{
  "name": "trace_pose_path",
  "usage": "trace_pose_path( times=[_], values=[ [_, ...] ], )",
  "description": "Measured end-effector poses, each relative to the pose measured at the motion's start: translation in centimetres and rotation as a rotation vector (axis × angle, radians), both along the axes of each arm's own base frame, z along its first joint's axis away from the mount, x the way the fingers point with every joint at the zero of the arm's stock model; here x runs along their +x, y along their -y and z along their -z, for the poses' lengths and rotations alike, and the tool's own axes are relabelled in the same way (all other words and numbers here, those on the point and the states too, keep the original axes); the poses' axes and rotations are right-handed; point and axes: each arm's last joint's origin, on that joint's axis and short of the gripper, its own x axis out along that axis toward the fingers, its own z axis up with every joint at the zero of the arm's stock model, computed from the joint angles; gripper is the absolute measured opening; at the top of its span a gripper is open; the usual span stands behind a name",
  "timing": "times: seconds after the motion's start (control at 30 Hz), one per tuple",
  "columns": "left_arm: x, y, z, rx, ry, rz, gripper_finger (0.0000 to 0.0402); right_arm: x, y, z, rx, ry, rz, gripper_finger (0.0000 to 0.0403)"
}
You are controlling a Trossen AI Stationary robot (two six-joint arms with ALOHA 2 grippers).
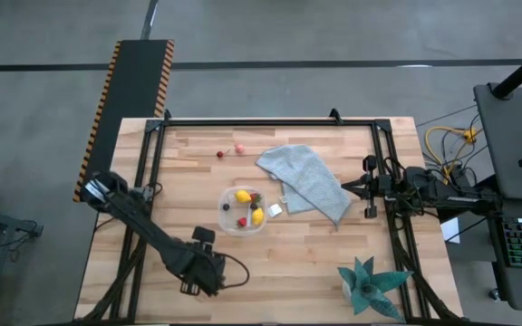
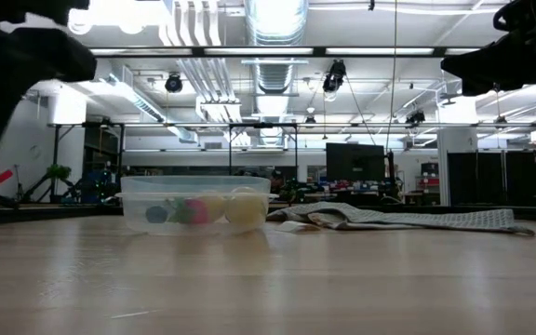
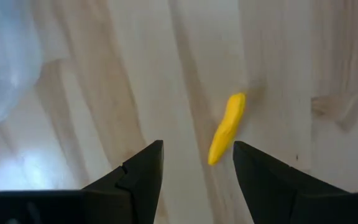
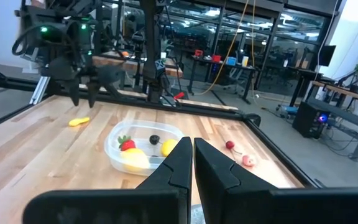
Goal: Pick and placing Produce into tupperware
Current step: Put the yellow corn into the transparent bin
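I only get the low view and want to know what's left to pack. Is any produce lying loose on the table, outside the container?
Observer: Yes. A yellow piece, long and slightly curved, lies on bare wood away from the container.
Operator: Is an arm near it?
Observer: The left gripper hangs over it with its fingers open on either side, not gripping. The right gripper waits shut by the cloth.
Operator: Anything else loose?
Observer: A red piece and a pink piece lie close together toward the table's far side, beyond the container.
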Motion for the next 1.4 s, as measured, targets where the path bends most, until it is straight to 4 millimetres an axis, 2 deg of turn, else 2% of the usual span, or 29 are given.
trace_pose_path(
  times=[0.23,0.4,1.0,1.4],
  values=[
    [0.0,0.8,1.6,-0.048,-0.079,-0.064,0.0180,0.0,0.0,0.0,-0.022,-0.002,0.000,0.0009],
    [0.5,1.5,2.4,-0.078,-0.035,-0.055,0.0180,0.0,0.0,0.0,-0.035,-0.004,0.001,0.0009],
    [-0.3,0.9,5.6,-0.050,-0.070,-0.055,0.0180,0.0,0.0,0.1,0.003,-0.016,-0.002,0.0009],
    [-0.4,0.8,5.8,-0.058,-0.061,-0.078,0.0180,0.0,0.0,0.2,0.004,-0.017,-0.002,0.0009]
  ],
)
